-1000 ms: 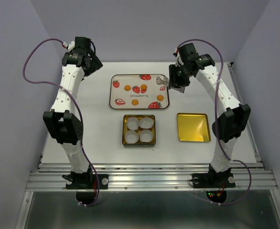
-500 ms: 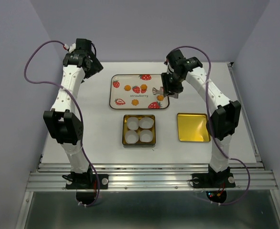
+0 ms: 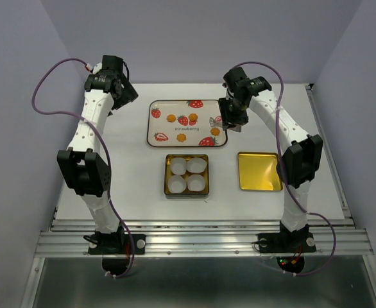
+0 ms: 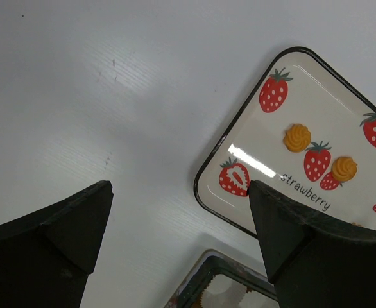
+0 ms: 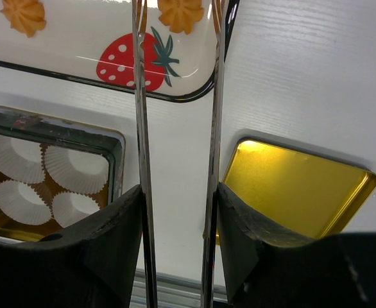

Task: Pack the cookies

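Looking past the tin (image 3: 187,174) of paper cups (image 3: 177,167), we see four cookies (image 3: 181,136) on the tray (image 3: 164,126). Our right hand (image 5: 177,199), lowered over its right end since a second ago, clamps tongs (image 5: 141,128) flanking one cookie. Our left hand (image 4: 178,192) hangs released over the tabletop (image 4: 79,96).

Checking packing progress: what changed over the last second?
The right gripper, shut on the tongs, lowered slightly over the tray's right end; the blades now line up either side of a cookie. All four cookies stay on the tray, the paper cups stay empty, the left gripper barely moved.
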Robot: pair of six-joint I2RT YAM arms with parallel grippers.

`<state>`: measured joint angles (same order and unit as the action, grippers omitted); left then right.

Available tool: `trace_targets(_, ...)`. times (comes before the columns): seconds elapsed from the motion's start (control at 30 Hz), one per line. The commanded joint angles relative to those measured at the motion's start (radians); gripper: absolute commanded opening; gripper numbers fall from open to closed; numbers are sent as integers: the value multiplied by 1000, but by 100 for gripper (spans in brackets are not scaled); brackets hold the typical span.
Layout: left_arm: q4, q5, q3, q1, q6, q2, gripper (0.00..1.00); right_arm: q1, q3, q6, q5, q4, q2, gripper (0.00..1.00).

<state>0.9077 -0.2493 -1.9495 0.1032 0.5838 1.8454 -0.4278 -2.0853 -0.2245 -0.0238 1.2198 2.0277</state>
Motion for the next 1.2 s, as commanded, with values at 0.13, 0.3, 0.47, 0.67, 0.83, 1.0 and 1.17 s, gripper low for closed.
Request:
trace_targets(0.13, 14, -38, 4, 1, 11, -57, 99, -6, -30, 4, -22, -14, 2, 53)
trace_targets(0.3, 20, -57, -6, 1, 14, -52, 99, -6, -10, -1, -22, -19, 8, 54)
trace_targets(0.47, 25, -59, 1, 1, 22, -52, 99, -6, 7, 5, -4, -25, 8, 54)
trace_targets(0.67, 33, -71, 20, 1, 24, -63, 99, -6, 30, 7, -10, -36, 9, 54)
trace_targets(0.83, 36, -65, 21, 1, 28, -63, 99, -6, 37, 8, -14, -37, 22, 53)
trace_targets(1.0, 36, -62, 32, 1, 33, -66, 99, -6, 41, 8, -33, -42, 26, 53)
trace_targets(1.17, 34, -62, 31, 1, 31, -66, 99, -15, 54, 14, -21, -46, 28, 53)
